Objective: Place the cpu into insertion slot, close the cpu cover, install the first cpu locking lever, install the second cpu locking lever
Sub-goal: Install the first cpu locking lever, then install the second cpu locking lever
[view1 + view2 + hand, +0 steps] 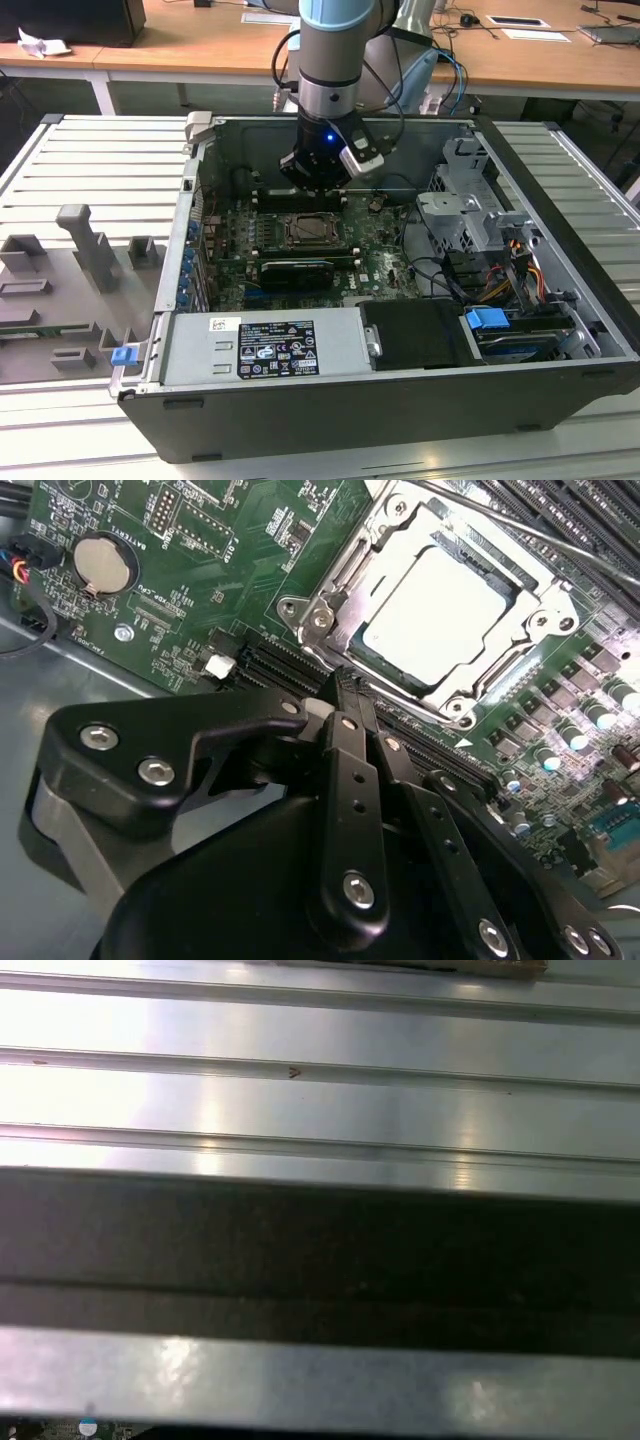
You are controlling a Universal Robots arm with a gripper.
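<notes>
At centre frame of the exterior view, the claw (316,187) is held just above the insertion slot (312,231), fingers closed on nothing. The cpu (432,617) is seated, cover (330,590) down; lever installation is judged pending, requiring precise fingertip placement.

**Metal, plastic and circuit board**

The cpu (432,615) shows a smooth, pale metal face, glaring bright. The cpu cover (325,600) is shiny silver metal. The gripper (345,695) looks matt black, probably plastic. The ribbed table (60,170) is satin metal.
</notes>
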